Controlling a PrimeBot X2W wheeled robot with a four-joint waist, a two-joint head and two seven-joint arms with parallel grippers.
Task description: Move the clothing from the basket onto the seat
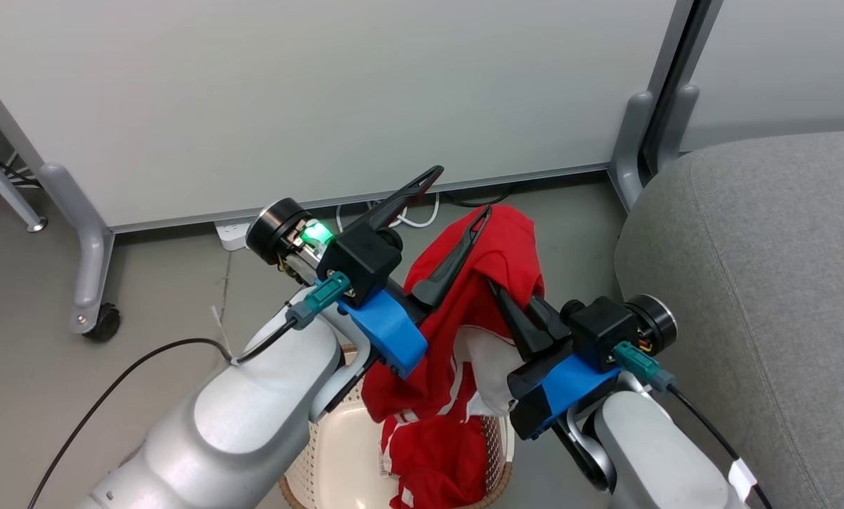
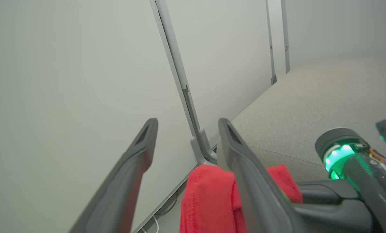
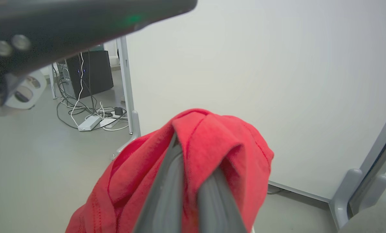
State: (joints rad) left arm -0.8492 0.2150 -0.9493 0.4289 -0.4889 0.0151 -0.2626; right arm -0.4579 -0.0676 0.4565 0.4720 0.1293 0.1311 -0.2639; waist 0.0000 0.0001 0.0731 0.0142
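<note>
Head view, transfer under way. Right gripper [image 1: 510,300] is closed on a fold of the red clothing [image 1: 507,240] and holds it raised above the basket [image 1: 330,452]; the lower fabric hangs down into the basket. Left gripper [image 1: 461,191] stands open. One finger lies against the raised cloth, the other is clear of it, and nothing is clamped.

Left wrist view: fingers spread, red cloth just beside one. Right wrist view: fabric draped over the closed tips of the right gripper [image 3: 193,168].

Seat [image 1: 761,283] lies to the robot's right, near the basket. No red cloth lies on the part that shows, so nothing is delivered yet.

Red, white-striped fabric low in the basket may be a second garment or the tail of the lifted one — the view does not settle it.

Remaining, by judgement: clear the rim, carry across, release on the seat, then fetch whatever is left.
</note>
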